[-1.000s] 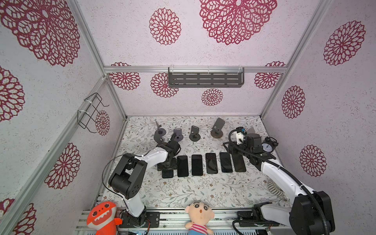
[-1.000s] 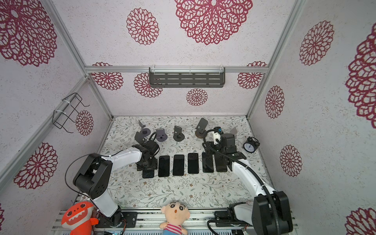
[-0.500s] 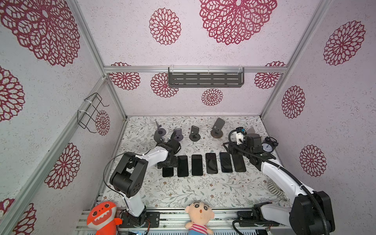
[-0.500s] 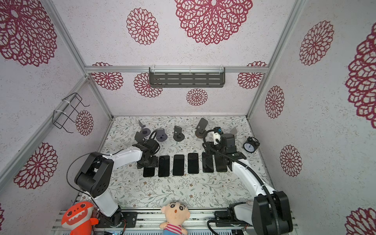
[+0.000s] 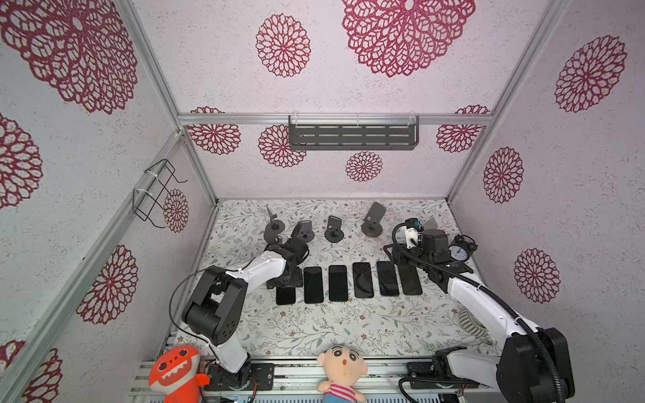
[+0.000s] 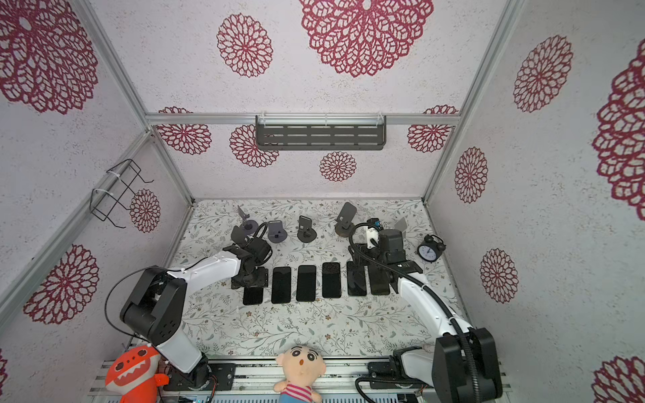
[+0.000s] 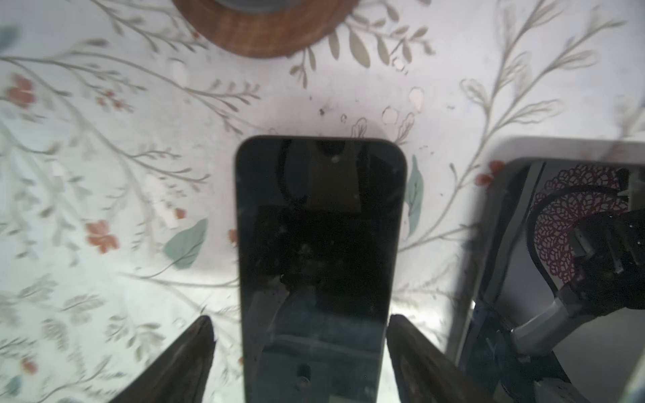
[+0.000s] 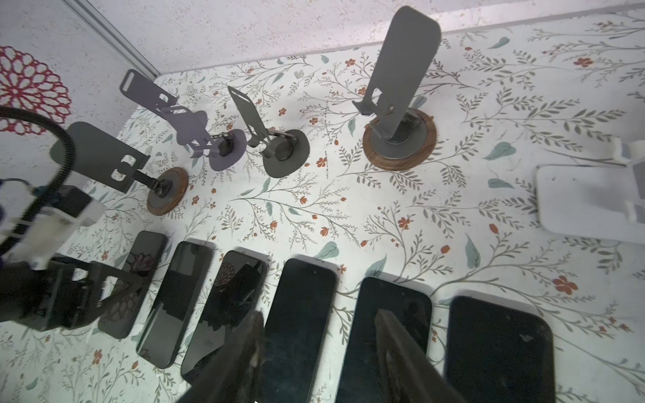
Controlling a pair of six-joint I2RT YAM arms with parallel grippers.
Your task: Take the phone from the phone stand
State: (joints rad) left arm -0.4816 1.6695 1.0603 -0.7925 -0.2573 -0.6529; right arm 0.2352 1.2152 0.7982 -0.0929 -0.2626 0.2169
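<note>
The left hand (image 7: 299,316) is spread wide astride the phone (image 7: 321,226) lying flat on the tabletop (image 7: 104,157); the right hand (image 8: 319,314) is half-spread, empty.

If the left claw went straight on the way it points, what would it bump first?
Most likely the flat black phone lying on the flowery tablecloth: the left claw points down at it, open fingers either side. Depth is hard to judge.

Red-rosette walls (image 5: 349,87), floral tabletop (image 5: 331,324)
</note>
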